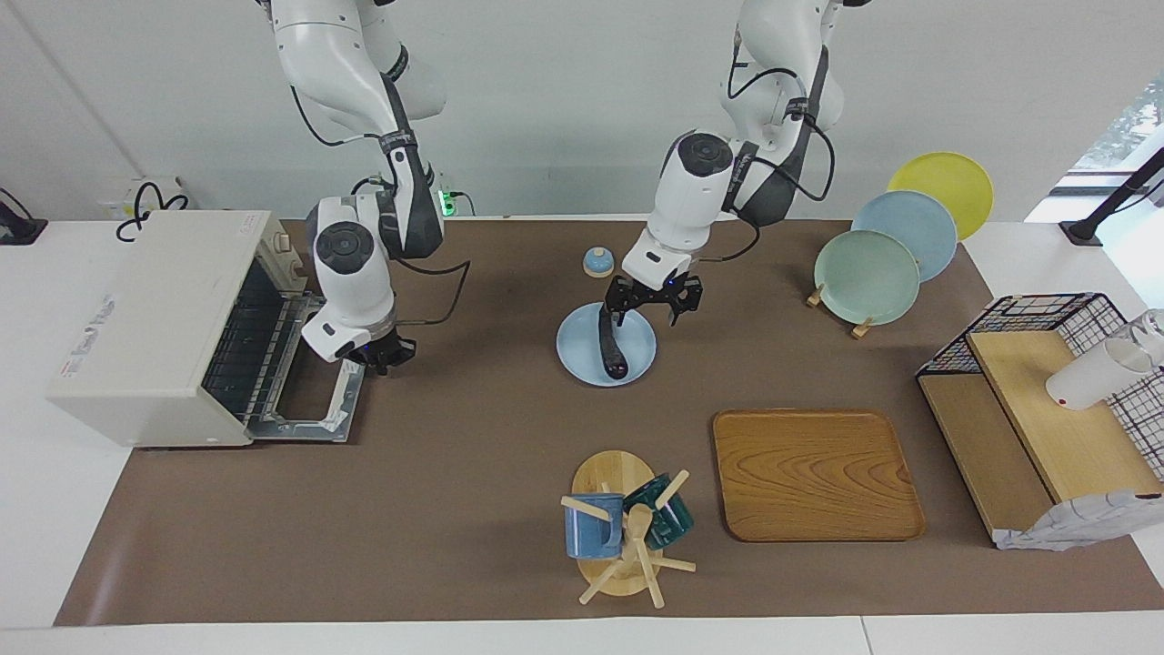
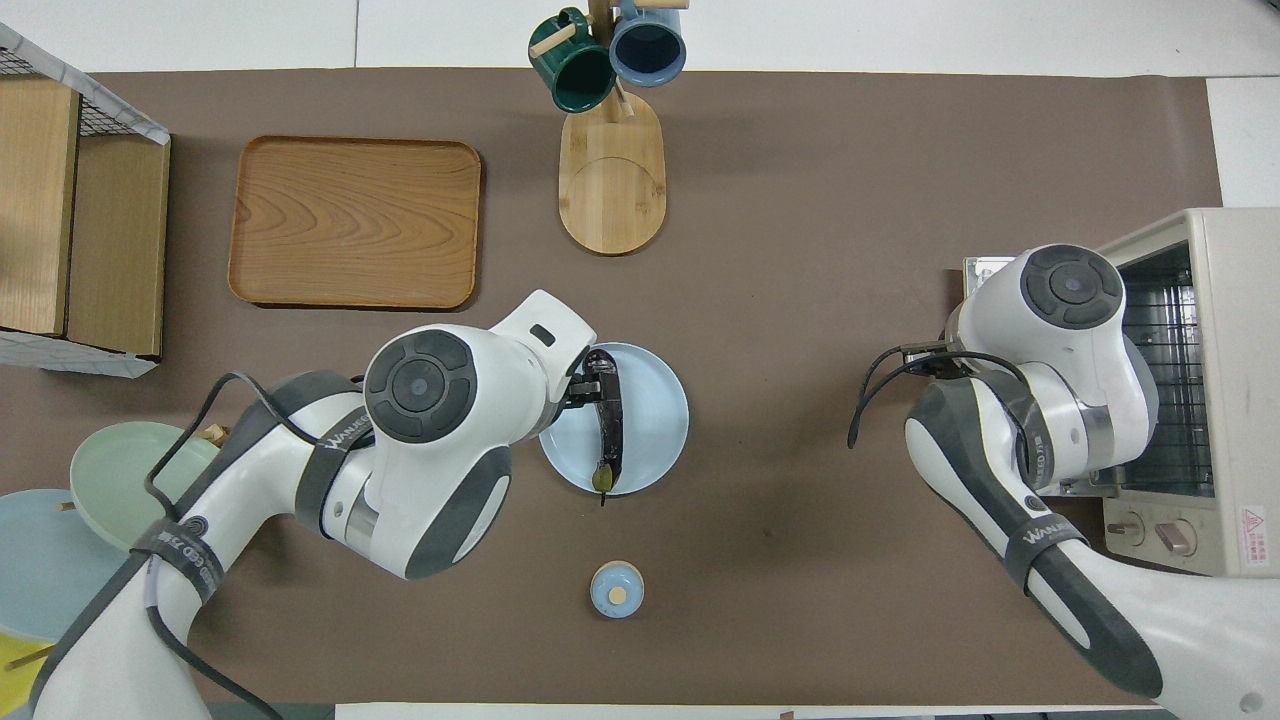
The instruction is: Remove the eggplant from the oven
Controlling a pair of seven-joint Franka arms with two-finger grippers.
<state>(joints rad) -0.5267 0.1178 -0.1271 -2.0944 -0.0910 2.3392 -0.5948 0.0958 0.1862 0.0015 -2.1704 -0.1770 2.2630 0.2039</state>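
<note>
A dark eggplant [image 1: 610,350] lies lengthwise across a pale blue plate [image 1: 637,357] at the middle of a brown table mat [image 1: 455,473], out of the white toaster oven [image 1: 155,327] that stands with its door [image 1: 314,409] dropped open at the right arm's end of the table. The left gripper [image 1: 654,305] hangs over the plate's left rim, fingers spread wide, with one finger beside the eggplant's end; whether it touches cannot be told. The right gripper [image 1: 382,353] is low at the outer edge of the oven's lowered door, in front of the bare wire rack [image 1: 250,341]; its fingers cannot be made out. Near the plate, closer to the robots, sits a small blue lidded jar [image 1: 597,262]. Farther from the robots than the plate are a wooden tray [image 1: 814,473] and a mug tree [image 1: 627,537] carrying a blue mug [image 1: 591,526] and a green mug [image 1: 668,511]. The mat covers a white tabletop [image 1: 55,509] set against a plain white wall [image 1: 564,100].
</note>
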